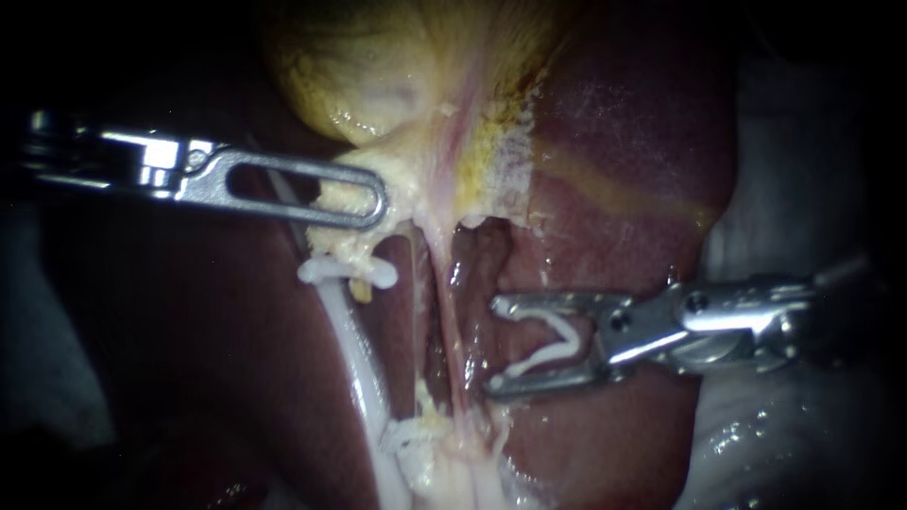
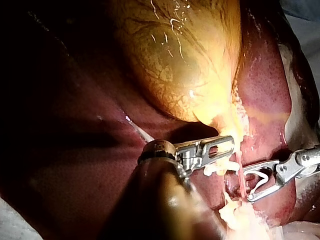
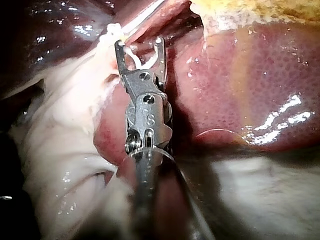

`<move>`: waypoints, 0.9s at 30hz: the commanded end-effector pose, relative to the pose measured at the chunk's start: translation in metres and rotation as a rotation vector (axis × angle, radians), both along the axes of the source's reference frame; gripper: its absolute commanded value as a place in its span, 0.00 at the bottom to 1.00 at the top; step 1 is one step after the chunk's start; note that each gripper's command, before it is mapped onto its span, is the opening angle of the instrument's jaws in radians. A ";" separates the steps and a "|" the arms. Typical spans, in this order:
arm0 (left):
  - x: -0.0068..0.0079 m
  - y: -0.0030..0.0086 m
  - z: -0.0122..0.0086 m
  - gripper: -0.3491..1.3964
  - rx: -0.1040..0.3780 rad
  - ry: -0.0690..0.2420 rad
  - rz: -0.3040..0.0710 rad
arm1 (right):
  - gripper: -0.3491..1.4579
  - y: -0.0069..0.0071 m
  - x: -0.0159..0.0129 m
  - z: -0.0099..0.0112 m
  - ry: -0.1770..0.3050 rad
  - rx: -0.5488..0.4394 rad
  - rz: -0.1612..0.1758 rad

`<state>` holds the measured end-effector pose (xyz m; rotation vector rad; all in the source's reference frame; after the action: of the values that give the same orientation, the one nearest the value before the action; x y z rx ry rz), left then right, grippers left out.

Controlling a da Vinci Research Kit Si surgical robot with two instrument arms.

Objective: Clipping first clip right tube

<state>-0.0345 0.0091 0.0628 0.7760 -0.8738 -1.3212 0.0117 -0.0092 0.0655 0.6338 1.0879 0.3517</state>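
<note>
My left instrument [image 1: 373, 203] has its jaws closed on the yellowish tissue at the lower end of the gallbladder [image 1: 368, 76]. The right tube [image 1: 442, 321], a thin pink strand, runs down from that same end of the gallbladder. My right instrument [image 1: 493, 345] stands below the gallbladder, its jaws spread wide with an open white clip [image 1: 543, 359] seated between them, their tips just beside the tube and not yet around it.

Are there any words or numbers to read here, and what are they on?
On the right instrument: a tiny stamped mark on its metal joint, too small to read.
On the left instrument: no writing shows.
On the clip that the right instrument carries, the liver and the gallbladder: no words, numbers or signs.
</note>
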 end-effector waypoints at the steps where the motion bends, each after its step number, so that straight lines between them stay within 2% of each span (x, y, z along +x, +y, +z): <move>1: 0.0000 0.0000 0.0000 0.00 0.000 0.000 0.000 | 0.45 -0.0002 0.0004 0.0000 0.003 0.011 0.001; 6: -0.0002 -0.0001 0.0001 0.00 -0.001 0.001 -0.001 | 0.45 -0.0010 0.0019 -0.0001 0.032 0.065 0.011; 12: -0.0003 -0.0001 0.0002 0.00 -0.002 0.002 -0.001 | 0.41 -0.0020 0.0029 0.0001 0.039 0.087 -0.005; 14: -0.0003 -0.0001 0.0002 0.00 -0.002 0.002 -0.001 | 0.26 -0.0022 0.0026 0.0001 0.033 0.104 0.001; 16: -0.0003 -0.0001 0.0002 0.00 -0.002 0.002 -0.001 | 0.03 -0.0022 0.0019 -0.0003 0.009 0.142 0.039; 17: -0.0003 -0.0001 0.0002 0.00 -0.002 0.002 -0.001 | 0.00 -0.0022 0.0017 -0.0003 0.002 0.156 0.050; 27: -0.0002 0.0000 0.0003 0.00 -0.002 0.001 -0.001 | 0.00 -0.0023 0.0016 -0.0003 -0.005 0.177 0.057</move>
<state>-0.0347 0.0090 0.0631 0.7726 -0.8738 -1.3216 0.0133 -0.0114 0.0652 0.7594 1.0786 0.5029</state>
